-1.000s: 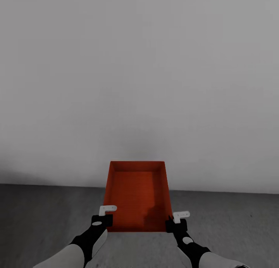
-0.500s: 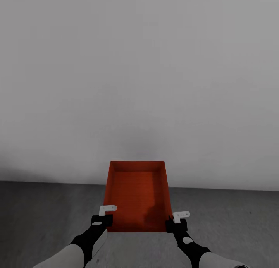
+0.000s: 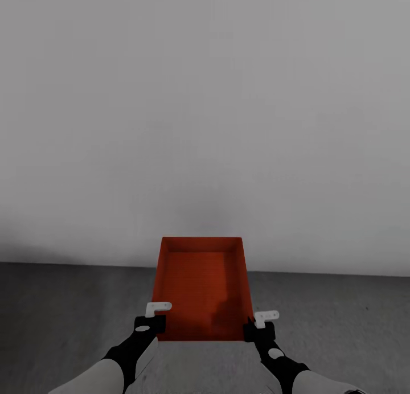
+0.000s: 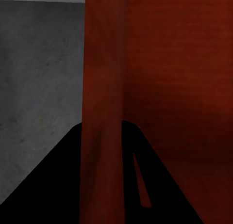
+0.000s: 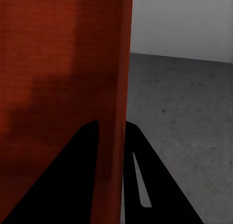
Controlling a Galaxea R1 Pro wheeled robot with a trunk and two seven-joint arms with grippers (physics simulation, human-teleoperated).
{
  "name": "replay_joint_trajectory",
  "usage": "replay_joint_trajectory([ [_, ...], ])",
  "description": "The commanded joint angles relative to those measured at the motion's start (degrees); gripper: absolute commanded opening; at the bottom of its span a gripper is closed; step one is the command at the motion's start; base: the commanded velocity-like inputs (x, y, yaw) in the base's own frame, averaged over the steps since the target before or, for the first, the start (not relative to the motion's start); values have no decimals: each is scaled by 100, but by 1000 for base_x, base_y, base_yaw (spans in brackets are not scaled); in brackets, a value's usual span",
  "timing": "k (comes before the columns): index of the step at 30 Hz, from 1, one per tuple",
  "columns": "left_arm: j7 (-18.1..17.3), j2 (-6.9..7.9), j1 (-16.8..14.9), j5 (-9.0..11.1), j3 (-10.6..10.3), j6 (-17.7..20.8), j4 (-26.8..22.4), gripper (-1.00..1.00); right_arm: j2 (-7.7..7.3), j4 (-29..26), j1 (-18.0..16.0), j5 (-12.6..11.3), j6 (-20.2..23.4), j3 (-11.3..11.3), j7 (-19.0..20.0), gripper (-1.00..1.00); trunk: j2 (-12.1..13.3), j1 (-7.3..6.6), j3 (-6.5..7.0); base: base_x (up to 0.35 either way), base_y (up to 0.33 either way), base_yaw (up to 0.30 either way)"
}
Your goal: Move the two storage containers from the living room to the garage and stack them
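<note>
- The storage container (image 3: 202, 288), an orange-red topless bin, is held up in front of the robot over the floor (image 3: 68, 314), its far end toward a pale grey wall (image 3: 205, 109).
- Its inside is bare, with a shadow across the near right part.
- The left hand (image 3: 151, 320) is clenched on the container's near left wall; in the left wrist view the wall (image 4: 103, 136) runs between the two dark fingers (image 4: 63, 185).
- The right hand (image 3: 259, 324) is clenched on the near right wall; the right wrist view shows that wall (image 5: 116, 136) pinched between its fingers (image 5: 145, 185).
- The floor is dark grey rough concrete and meets the wall just beyond the container.
</note>
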Motion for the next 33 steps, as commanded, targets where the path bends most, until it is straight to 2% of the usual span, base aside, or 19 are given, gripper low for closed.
replay_joint_trajectory([
  [1, 62, 66, -9, -16, 416, 25, -32, -100, -2, 47, 0, -21, -11, -44, -8, -100, -4, 0, -15, 0, 0, 0],
  [33, 62, 66, -9, -20, 416, 18, -34, -100, -2, 47, 0, -21, -11, -44, -8, -100, -4, 0, -311, 0, 0, 0],
])
